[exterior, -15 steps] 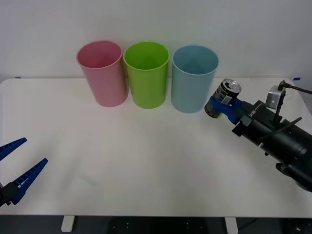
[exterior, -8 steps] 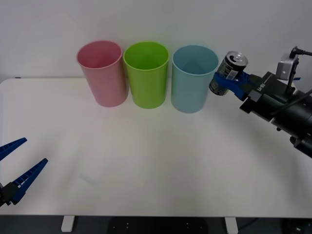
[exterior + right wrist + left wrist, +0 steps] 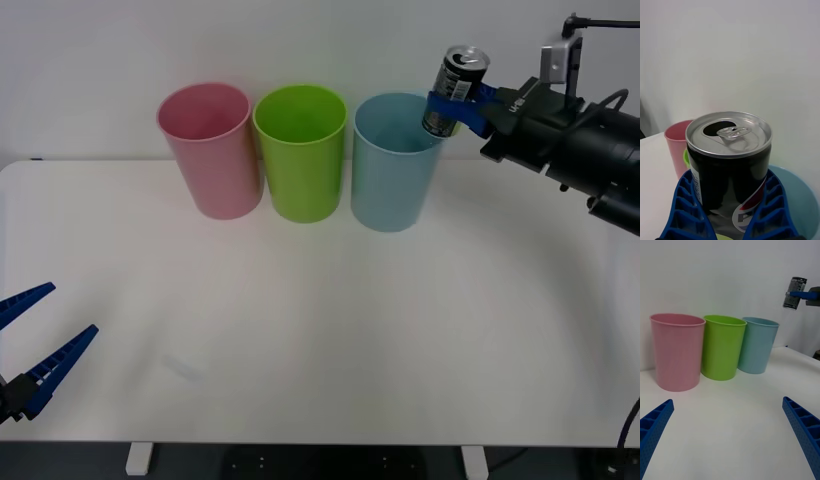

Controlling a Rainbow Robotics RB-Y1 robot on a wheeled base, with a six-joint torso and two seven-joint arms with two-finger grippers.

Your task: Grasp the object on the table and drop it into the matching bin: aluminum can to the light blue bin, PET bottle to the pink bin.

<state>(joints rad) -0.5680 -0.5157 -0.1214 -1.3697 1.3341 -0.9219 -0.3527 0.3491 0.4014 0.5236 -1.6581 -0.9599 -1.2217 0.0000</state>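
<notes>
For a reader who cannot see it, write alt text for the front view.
The right gripper holds the aluminum can upright in the air just above the far right rim of the light blue bin. The lime green bin and the pink bin stand in a row on the white table; the left gripper rests open at the near left edge.

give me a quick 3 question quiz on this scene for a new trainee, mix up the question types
1. True or false: the aluminum can is standing on the table.
2. Which bin is the can held over? A) the pink bin B) the lime green bin C) the light blue bin
3. Fill in: the left gripper, low at the table's near left corner, has its fingers ____.

Key
1. False: the right gripper holds it in the air, upright, above the bins' rims.
2. C: it hangs over the light blue bin's right rim.
3. Open, with nothing between them.
</notes>
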